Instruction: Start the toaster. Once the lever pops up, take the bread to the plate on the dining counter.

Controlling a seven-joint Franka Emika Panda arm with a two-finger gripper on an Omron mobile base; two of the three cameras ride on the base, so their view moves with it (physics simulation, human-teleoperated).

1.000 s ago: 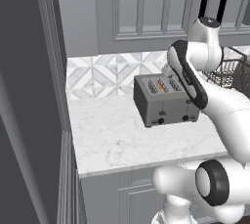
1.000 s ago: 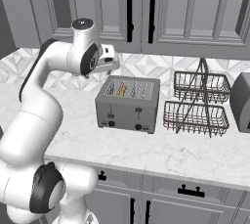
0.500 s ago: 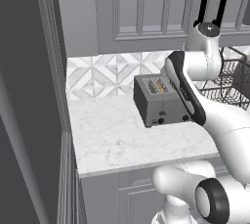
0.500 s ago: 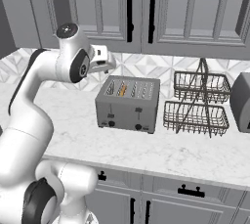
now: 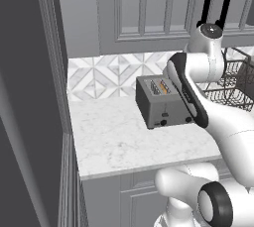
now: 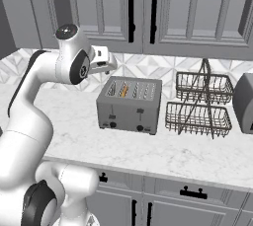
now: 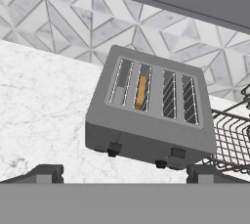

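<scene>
- Left base view: the dark grey boxy brushed-metal toaster [image 5: 161, 101] is sitting on the grey-veined white marble worktop [image 5: 119, 137], close to the diamond-patterned tile backsplash [image 5: 101, 75]. Its knob face is turning toward the near edge. A thin orange-brown slice of bread [image 5: 162, 86] is showing in a slot. The white arm is crossing in front of the toaster's right end. A black wire basket rack [image 5: 229, 85] is standing to the right.
- Right base view: the toaster [image 6: 129, 104] is standing left of the two-tier wire rack [image 6: 200, 104], apart from it. The bread [image 6: 124, 91] is standing in the second slot from the left. The robot's hand is hovering above and to the left of the toaster, clear of it.
- Hand view: the gripper [image 7: 123, 174] is standing spread to its widest, gripping nothing, its tips framing the toaster's [image 7: 149, 110] near face. The bread [image 7: 140, 91] is sitting upright in its slot. A small black lever tab [image 7: 114, 149] is protruding low on the left of the knob face.
</scene>
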